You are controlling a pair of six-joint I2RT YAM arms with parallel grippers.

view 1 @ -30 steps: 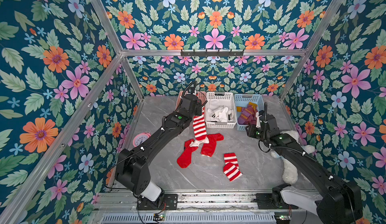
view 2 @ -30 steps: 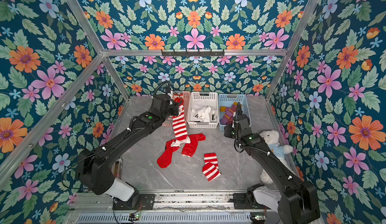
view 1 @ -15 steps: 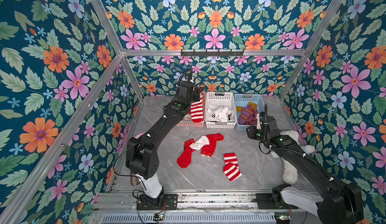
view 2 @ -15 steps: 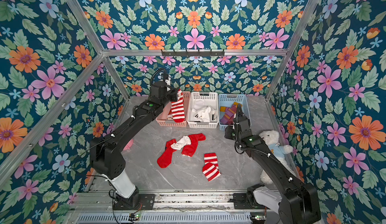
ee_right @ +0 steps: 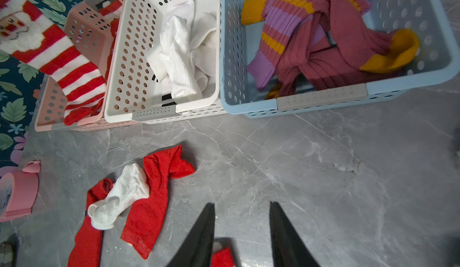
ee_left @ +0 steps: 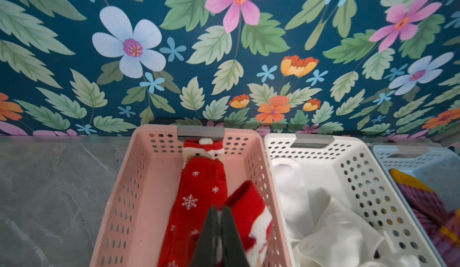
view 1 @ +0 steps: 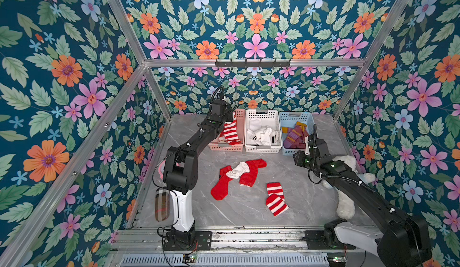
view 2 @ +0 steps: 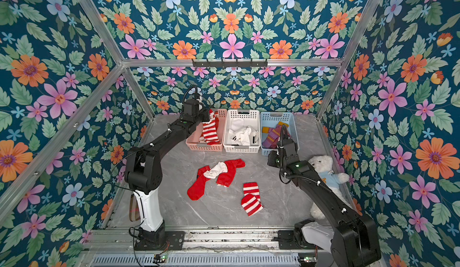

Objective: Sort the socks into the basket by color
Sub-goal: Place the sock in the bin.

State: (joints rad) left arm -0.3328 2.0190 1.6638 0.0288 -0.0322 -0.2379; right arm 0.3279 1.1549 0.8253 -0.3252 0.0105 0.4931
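Observation:
My left gripper (ee_left: pixel 219 209) is shut on a red-and-white striped sock (view 1: pixel 230 131), which hangs from it into the pink basket (view 1: pixel 225 148) at the back. A red snowflake sock (ee_left: pixel 199 191) lies inside that basket. White socks (view 1: pixel 261 133) fill the white basket (view 1: pixel 262 149), and maroon socks with mustard toes (view 1: pixel 295 135) lie in the blue basket (view 1: pixel 283 128). On the table, a white sock (view 1: pixel 239 171) lies over two plain red socks (view 1: pixel 220 187), and another striped sock (view 1: pixel 275 198) lies nearer the front. My right gripper (ee_right: pixel 241 204) is open and empty above the table, in front of the blue basket.
A white plush bear (view 2: pixel 322 165) sits against the right wall behind my right arm. A tan plaid case (view 1: pixel 161 203) lies by the left arm's base. A pink object (ee_right: pixel 17 191) stands at the left wall. A hook rail (view 1: pixel 252 62) runs along the back wall.
My left arm has carried the striped sock from above the pile back over the pink basket, where its lower end now hangs inside. The right arm has barely moved.

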